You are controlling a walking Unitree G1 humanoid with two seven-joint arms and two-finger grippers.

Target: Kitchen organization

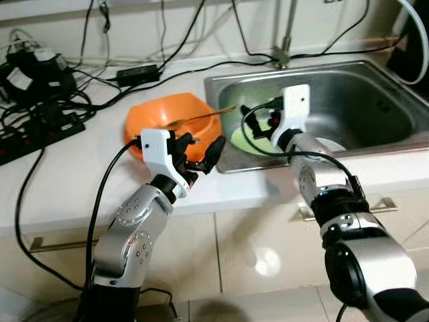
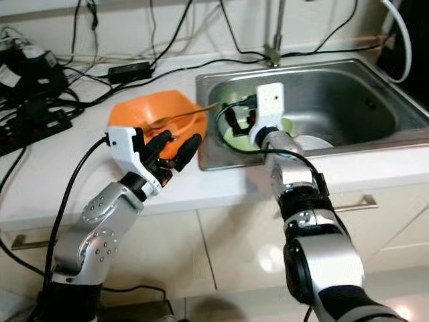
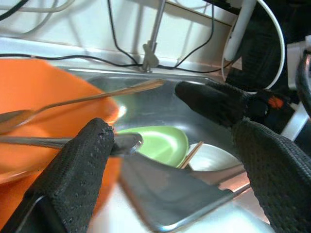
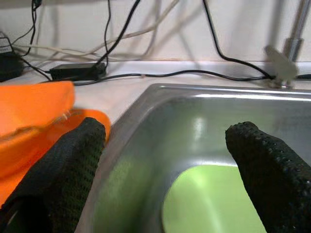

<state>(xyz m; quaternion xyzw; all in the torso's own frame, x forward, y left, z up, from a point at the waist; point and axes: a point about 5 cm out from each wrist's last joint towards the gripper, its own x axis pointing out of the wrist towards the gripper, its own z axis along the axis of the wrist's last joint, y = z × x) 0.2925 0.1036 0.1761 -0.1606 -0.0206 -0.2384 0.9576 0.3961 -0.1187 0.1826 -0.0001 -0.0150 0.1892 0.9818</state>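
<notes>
**Inspector:** State the setting first.

**Robot:** White kitchen counter (image 1: 80, 181) against a pale wall, with a steel sink (image 1: 375, 111) set into it and a tap (image 1: 287, 40) behind. Black cables (image 1: 40, 107) and a power strip lie at my far left.

**Inspector:** Your left gripper?

**Robot:** My left gripper (image 1: 201, 151) is spread apart, grasping nothing. It hovers at the near rim of the orange bowl (image 1: 161, 114), which sits on the counter just beside the sink's left edge. A long spoon (image 1: 201, 118) rests in that bowl, its handle reaching out over the sink edge.

**Inspector:** And the right?

**Robot:** My right gripper (image 4: 165, 165) is also parted and empty, positioned over the sink's left end. Directly below it lies a green plate (image 4: 209, 204) in the basin, with a white dish (image 2: 312, 142) beside it.
</notes>
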